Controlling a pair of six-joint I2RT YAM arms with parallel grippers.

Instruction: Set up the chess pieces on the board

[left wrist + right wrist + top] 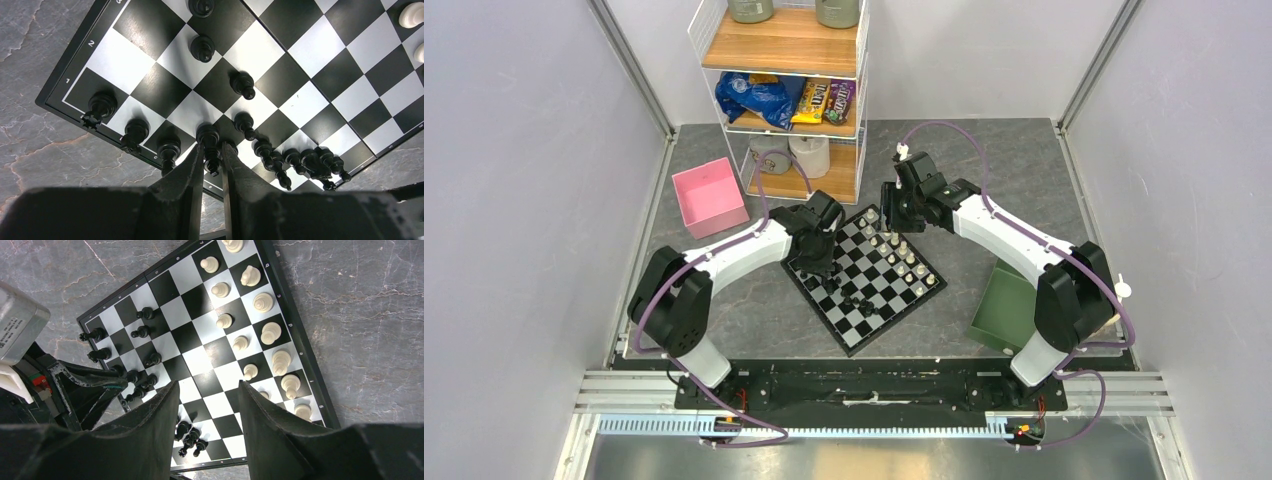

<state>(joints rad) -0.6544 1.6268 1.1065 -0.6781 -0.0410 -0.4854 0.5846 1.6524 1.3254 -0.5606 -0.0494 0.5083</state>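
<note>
Chess pieces (224, 320) are standing on the checkered board (894, 315), which is lying cornerwise on the grey table (754, 310) between the two arms. Cream pieces (270, 332) are lining its far-right edge in two rows. Black pieces (243, 85) are sitting along the near-left edge, with a black cluster (305, 161) a few squares in from the near corner. I am seeing the left gripper (212, 150) low over that black row, its fingers (192, 167) set narrow and closing over one black piece (208, 136) standing on an edge square. The right gripper (207, 405) is hovering by the board's far corner, jaws roughly half apart, holding nothing.
</note>
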